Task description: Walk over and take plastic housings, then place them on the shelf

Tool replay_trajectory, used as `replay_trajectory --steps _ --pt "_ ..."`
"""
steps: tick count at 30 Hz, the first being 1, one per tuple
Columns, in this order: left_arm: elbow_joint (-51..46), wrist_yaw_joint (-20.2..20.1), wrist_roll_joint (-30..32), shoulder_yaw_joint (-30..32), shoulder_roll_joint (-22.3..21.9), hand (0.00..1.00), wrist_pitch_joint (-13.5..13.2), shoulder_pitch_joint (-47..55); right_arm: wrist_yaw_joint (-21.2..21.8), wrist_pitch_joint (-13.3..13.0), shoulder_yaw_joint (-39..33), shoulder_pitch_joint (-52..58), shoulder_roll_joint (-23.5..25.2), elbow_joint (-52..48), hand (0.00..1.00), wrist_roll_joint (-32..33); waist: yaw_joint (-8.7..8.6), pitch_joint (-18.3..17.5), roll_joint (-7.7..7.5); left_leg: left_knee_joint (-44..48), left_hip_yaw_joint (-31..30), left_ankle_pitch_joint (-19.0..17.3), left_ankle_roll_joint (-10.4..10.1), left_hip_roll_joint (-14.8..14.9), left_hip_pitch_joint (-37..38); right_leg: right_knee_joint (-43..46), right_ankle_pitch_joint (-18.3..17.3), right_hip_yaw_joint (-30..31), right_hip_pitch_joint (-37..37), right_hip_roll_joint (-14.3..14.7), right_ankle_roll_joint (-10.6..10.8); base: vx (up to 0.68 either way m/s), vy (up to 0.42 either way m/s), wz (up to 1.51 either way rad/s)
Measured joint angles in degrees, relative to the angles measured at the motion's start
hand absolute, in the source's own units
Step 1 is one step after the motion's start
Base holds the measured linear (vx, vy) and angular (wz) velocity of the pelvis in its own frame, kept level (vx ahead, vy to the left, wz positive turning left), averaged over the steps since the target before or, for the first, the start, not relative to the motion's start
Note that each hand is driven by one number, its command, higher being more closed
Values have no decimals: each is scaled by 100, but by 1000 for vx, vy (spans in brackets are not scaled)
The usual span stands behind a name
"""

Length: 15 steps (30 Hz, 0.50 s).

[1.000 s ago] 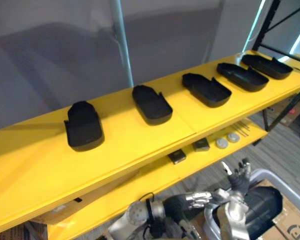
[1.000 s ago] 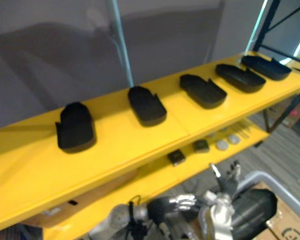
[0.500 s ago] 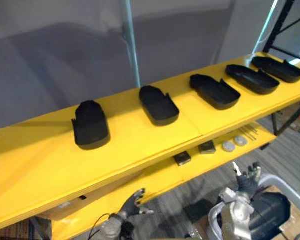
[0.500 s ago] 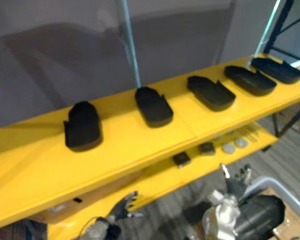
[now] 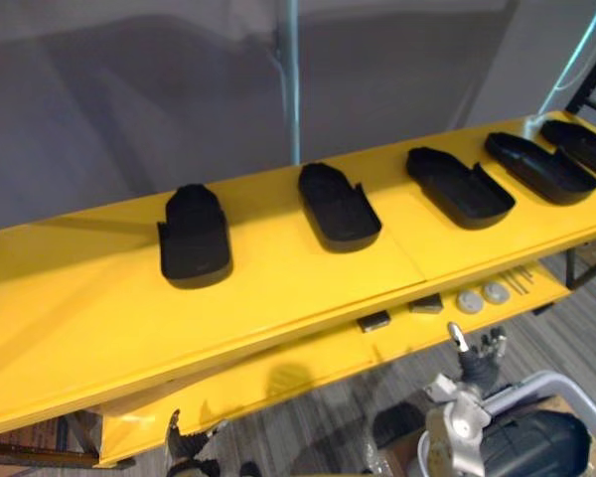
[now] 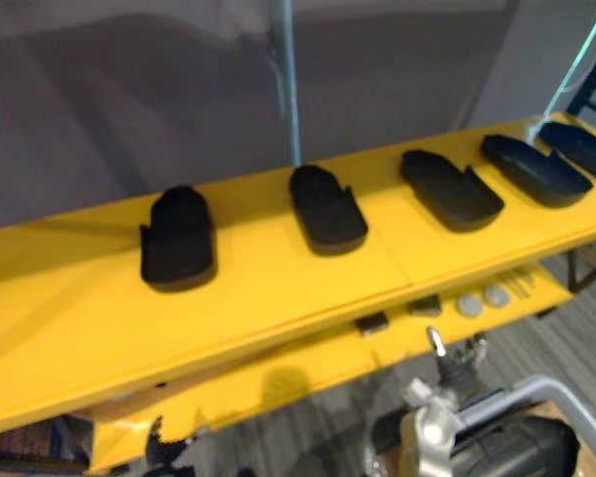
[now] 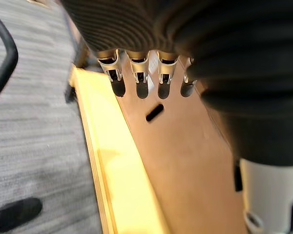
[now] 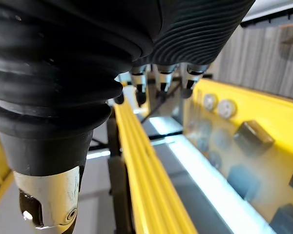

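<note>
Several black plastic housings lie in a row on the top board of a yellow shelf [image 5: 99,308]: the leftmost housing [image 5: 194,237], one near the middle [image 5: 338,206], another [image 5: 460,187] to its right and more toward the right end [image 5: 541,167]. My left hand [image 5: 184,449] hangs low at the lower left, below the shelf's front edge, fingers relaxed and holding nothing [image 7: 141,78]. My right hand [image 5: 472,358] is at the lower right in front of the lower shelf, fingers straight and empty [image 8: 161,75].
The lower yellow shelf carries two grey discs [image 5: 482,296] and small dark blocks [image 5: 374,321]. A metal pole [image 5: 290,79] rises behind the shelf against a grey wall. A grey bin rim [image 5: 566,383] is at the lower right. A cardboard box [image 7: 185,161] sits under the shelf.
The camera has shifted, so the shelf sits further right and lower in the picture. My left arm swung from the bottom centre down to the lower left. The housings have not moved.
</note>
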Motion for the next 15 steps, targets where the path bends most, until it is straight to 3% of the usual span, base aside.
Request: replay_trajectory --steps 7,15 --pt "215 31 -160 369 -60 0 -29 28 166 49 70 12 22 43 0 -7 25 49 -144 -1 -86 -17 0 -6 70 72 -116 -99 96 -12 -14 1 -4 6" --pt "240 -10 -147 364 -119 0 -265 16 358 79 70 79 21 44 0 -5 68 55 -125 1 98 -109 -58 18 182 113 -151 87 80 4 -15 31 -2 -11"
